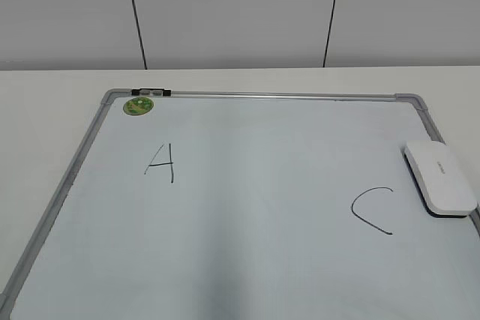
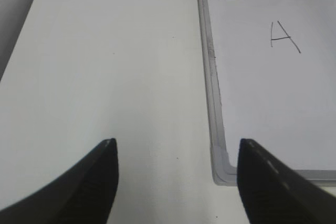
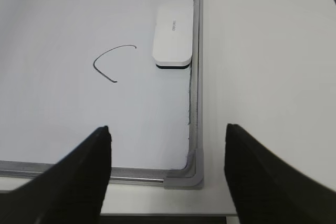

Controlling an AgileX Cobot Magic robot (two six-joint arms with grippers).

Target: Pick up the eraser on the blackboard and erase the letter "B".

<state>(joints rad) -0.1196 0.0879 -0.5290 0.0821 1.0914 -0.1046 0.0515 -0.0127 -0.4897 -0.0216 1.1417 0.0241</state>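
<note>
Checking all three views: no letter "B" showed anywhere. The whiteboard [image 1: 262, 95] carried only the letter "A" [image 1: 160, 162] on the left and the letter "C" [image 1: 373, 210] on the right, with bare surface between them. My read: the "B" was either already gone or out of shot near the bottom edge; couldn't tell which.

The eraser [image 1: 441, 179] lay flat on the board's right side, far of the "C" and just right of it, long edge hard against the frame [image 3: 196, 77]. Nothing held it.

The right pincer [image 3: 168, 128] hung over the board's near right corner, wide open and empty. The left pincer [image 2: 177, 142] was also wide open and empty, over the worktop [image 2: 105, 66] left of the board's near left corner.

Risks from here:
- With no "B" to aim at, a wipe could take out the "A" or the "C" instead. The "C" sat closest to the eraser, so it was the likelier casualty.
- Eraser tight to the frame: the right-hand finger could land on the rail instead of beside the block, giving a skewed or missed grip.
- The smooth plastic shell could slip in a shallow grip.
- The board looked loose on the worktop, so a hard press could slide it.
</note>
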